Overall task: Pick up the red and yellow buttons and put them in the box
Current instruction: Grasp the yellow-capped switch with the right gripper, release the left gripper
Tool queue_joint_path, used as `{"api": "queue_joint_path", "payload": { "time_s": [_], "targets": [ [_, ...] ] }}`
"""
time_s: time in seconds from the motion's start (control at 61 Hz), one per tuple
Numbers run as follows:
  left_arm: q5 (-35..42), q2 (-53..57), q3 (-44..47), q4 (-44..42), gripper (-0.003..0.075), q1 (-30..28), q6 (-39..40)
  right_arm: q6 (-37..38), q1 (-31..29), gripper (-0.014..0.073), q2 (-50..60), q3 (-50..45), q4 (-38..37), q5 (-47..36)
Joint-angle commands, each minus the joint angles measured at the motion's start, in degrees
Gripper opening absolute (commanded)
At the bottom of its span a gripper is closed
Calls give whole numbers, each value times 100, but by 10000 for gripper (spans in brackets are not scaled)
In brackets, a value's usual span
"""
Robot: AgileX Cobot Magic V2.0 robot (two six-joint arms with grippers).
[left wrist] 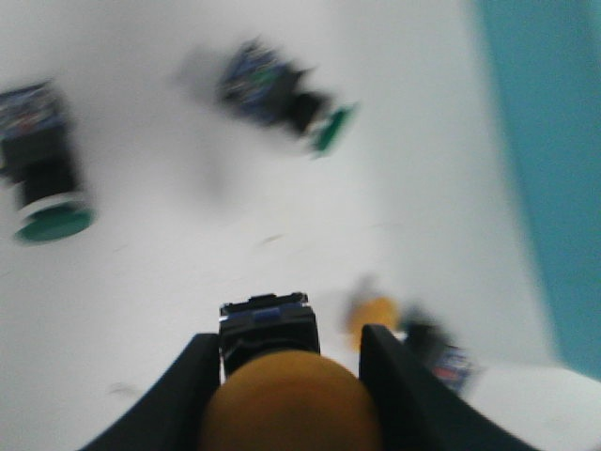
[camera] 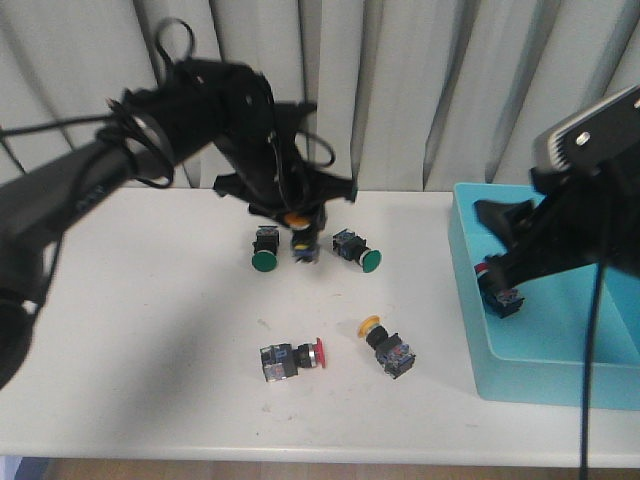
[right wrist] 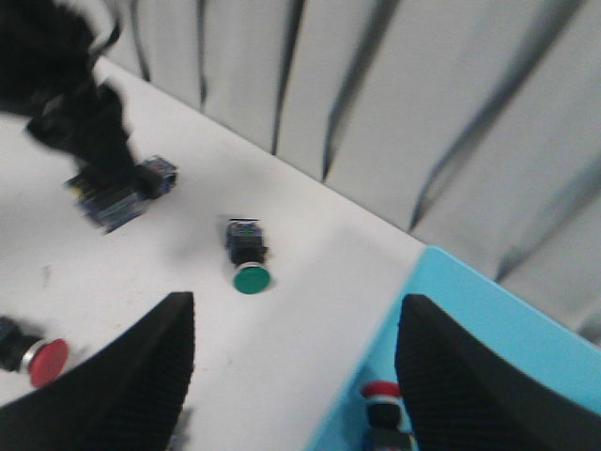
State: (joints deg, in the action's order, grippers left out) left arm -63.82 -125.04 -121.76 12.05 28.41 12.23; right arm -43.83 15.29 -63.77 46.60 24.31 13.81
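1. While the left gripper [camera: 297, 222] is hanging over the upper middle of the front view, it's pinching a yellow button [camera: 299, 243], fingers [left wrist: 183, 390] pressed on both sides of the orange-yellow cap, grey-blue block pointing away from the wrist.
2. Two green buttons are lying just beside it, one [camera: 265, 250] to its left, one [camera: 356, 250] to its right.
3. Lower down, mid-table, a red button [camera: 291, 358] and another yellow button [camera: 387, 345] are lying on their sides near each other, not touching.
4. The right gripper [camera: 503, 262] is hovering at the left wall of the box [camera: 545, 375] on the right edge, with its fingers [right wrist: 131, 371] spread wide and nothing between them.
5. A red-capped button [right wrist: 382, 418] is already sitting inside the box, by that left wall.
6. Left wrist view is pretty blurry, so finer detail is lost there.
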Motion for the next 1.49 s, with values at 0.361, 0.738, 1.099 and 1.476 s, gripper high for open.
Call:
{"api": "queue_joint_path", "payload": {
  "time_s": [0.361, 0.738, 1.099, 1.476],
  "targets": [
    [-563, 1215, -180, 2276, -6, 8, -1932, -898, 1410, 463, -429, -8, 301, -783],
    [-812, 1682, -174, 2754, -6, 13, -2199, -775, 1410, 517, -429, -8, 492, -1074],
    [-812, 1799, 293, 3086, -6, 13, -2318, -795, 1410, 519, -402, -8, 466, -1460],
    [-816, 1811, 420, 3931, -6, 26, -2670, -792, 1410, 517, -422, -8, 477, -1523]
  ]
}}
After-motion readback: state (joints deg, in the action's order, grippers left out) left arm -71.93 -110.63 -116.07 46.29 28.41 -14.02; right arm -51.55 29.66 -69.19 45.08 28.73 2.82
